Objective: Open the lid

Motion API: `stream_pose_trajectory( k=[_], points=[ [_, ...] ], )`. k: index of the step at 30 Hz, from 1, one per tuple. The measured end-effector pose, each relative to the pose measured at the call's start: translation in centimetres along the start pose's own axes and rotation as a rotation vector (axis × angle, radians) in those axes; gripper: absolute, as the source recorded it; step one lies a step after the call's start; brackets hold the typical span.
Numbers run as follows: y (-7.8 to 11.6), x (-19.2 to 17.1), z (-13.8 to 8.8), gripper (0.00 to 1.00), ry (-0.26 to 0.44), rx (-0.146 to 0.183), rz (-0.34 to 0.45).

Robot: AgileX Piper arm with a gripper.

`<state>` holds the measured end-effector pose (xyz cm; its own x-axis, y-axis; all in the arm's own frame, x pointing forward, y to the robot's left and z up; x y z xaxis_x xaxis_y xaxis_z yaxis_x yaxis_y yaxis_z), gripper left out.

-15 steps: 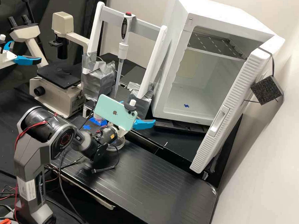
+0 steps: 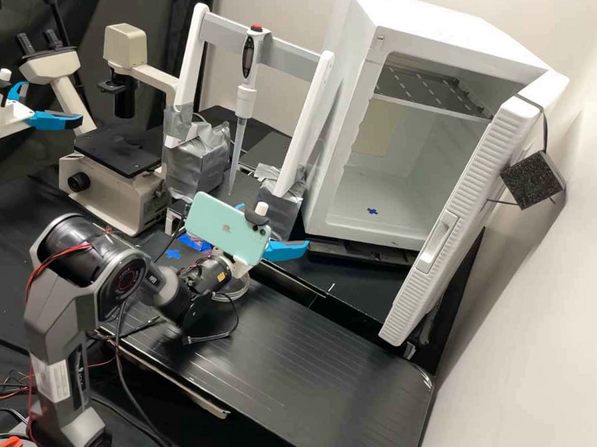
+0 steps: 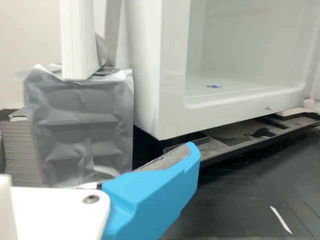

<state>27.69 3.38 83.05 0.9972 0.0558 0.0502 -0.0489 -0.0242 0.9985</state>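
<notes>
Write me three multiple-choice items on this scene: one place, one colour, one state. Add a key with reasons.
1. Where is the round clear dish?
A) on the microscope's stage
B) on the black bench
C) on top of the cabinet

2. What colour is the back of the phone?
A) mint green
B) red
C) black

3. How does the white cabinet door stand?
A) shut
B) off its cabinet, flat on the bench
C) swung open

Key:
1 B: it lies on the dark surface below the phone.
2 A: its pale green back faces the high view.
3 C: the inside is exposed.

Clear round dish [image 2: 233,295], flat on black bench [image 2: 300,377]
</notes>
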Motion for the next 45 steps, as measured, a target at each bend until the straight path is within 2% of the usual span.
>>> stream_pose_trajectory(
  k=[5,10,14,19,26,30,38,45],
  points=[
    [0.9,-3.9,-0.1,1.00,0.070,0.017,0.067],
    [0.7,-8.4,-0.1,1.00,0.092,0.023,0.064],
    [0.5,-10.9,-0.4,1.00,0.136,-0.005,0.051],
    [0.7,-11.5,-0.2,1.00,0.180,-0.034,-0.009],
    [0.3,-11.5,1.0,1.00,0.152,-0.061,-0.112],
    [0.4,-11.9,1.8,1.00,0.128,-0.064,-0.153],
    [1.4,-13.2,2.3,1.00,0.085,-0.058,-0.168],
    [1.4,-13.5,2.2,1.00,0.084,-0.066,-0.179]
  ],
)
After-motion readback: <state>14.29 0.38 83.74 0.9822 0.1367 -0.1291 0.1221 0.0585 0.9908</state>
